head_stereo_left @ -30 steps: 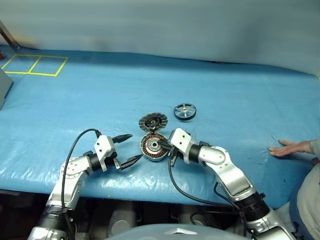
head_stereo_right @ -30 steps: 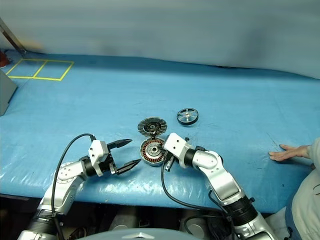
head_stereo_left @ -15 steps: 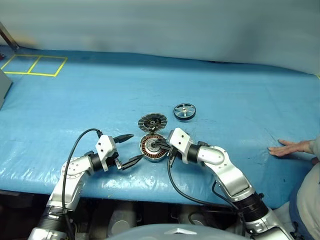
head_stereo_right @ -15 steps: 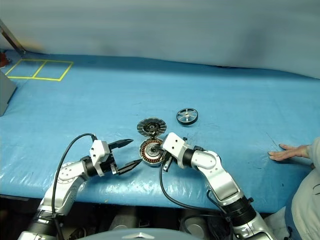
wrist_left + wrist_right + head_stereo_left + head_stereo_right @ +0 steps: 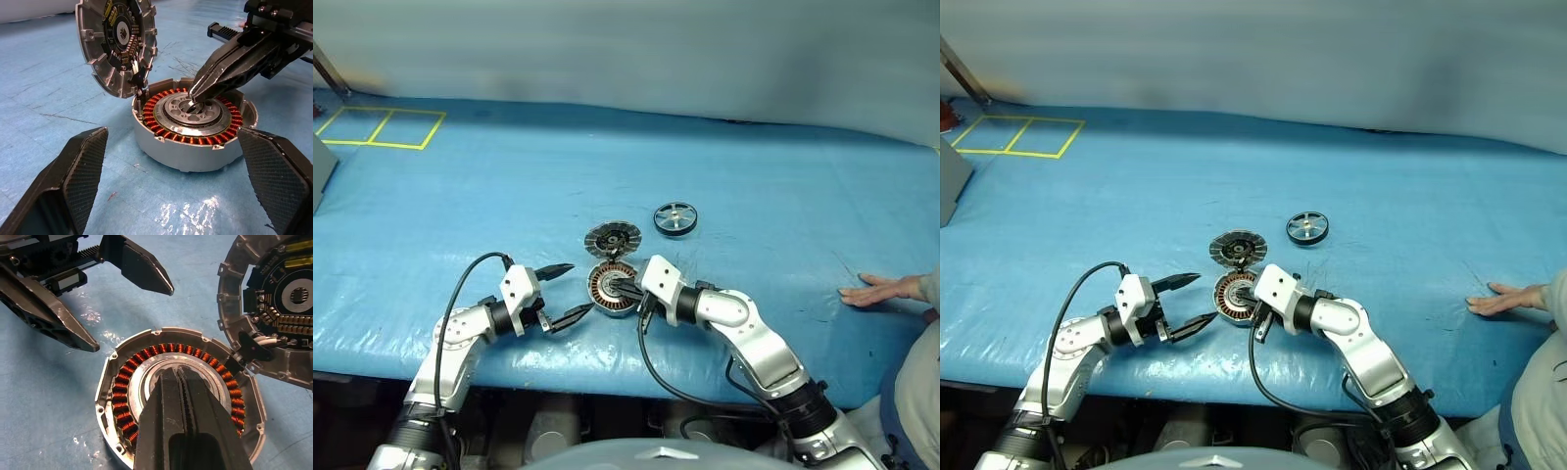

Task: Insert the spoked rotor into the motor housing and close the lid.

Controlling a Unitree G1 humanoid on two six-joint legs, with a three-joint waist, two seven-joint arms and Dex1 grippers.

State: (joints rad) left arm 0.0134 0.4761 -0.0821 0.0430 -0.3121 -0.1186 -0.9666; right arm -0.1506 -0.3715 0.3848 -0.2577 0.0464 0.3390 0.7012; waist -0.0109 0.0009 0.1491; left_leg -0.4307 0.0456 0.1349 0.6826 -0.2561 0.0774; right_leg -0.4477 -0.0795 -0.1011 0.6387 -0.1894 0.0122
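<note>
Two grippers flank the work. Leftmost, the left gripper [image 5: 560, 291] hangs with its jaws spread wide and empty, just left of the motor housing [image 5: 611, 289]. The lid [image 5: 612, 237] stands hinged open at the housing's far edge. The right gripper [image 5: 195, 95], pinched shut on nothing visible, rests its tip on the housing's silver hub. The spoked rotor [image 5: 675, 217] lies untouched, farther off to the right. Pressing on that hub could skid the unbraced housing or scrape its windings.
</note>
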